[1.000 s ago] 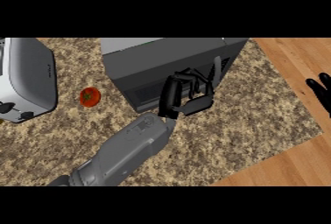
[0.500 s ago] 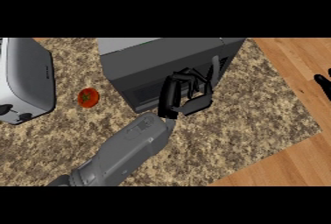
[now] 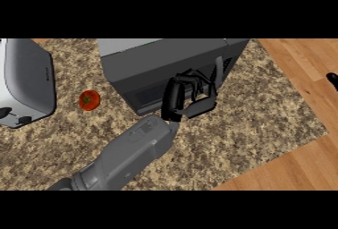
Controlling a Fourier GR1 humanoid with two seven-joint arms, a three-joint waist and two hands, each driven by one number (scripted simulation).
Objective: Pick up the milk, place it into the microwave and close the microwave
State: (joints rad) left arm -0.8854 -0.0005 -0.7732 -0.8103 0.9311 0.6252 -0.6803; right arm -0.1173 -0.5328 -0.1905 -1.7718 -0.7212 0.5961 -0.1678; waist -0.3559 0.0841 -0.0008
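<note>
In the head view you have the microwave (image 3: 165, 67) standing at the far edge of the counter (image 3: 264, 120), its dark door face turned toward you and apparently closed. Your left hand (image 3: 187, 96) is up against that door near its right end, the fingers curled; you cannot tell whether they grip the handle or simply press on the panel, since the hand hides what lies under it. The grey forearm (image 3: 125, 156) runs from the near edge of the counter diagonally up to the door.

You cannot see the milk anywhere; nothing shows whether it sits behind the door.

To the left of the microwave, a small red tomato (image 3: 89, 99) lies on the counter, clear of the arm. Further left, a toaster (image 3: 23, 82) stands at the counter's left edge, well apart from the hand.

Your right hand (image 3: 332, 80) shows only as a dark tip at the view's right edge, over the wooden floor (image 3: 297, 165); you cannot tell how its fingers are set.
</note>
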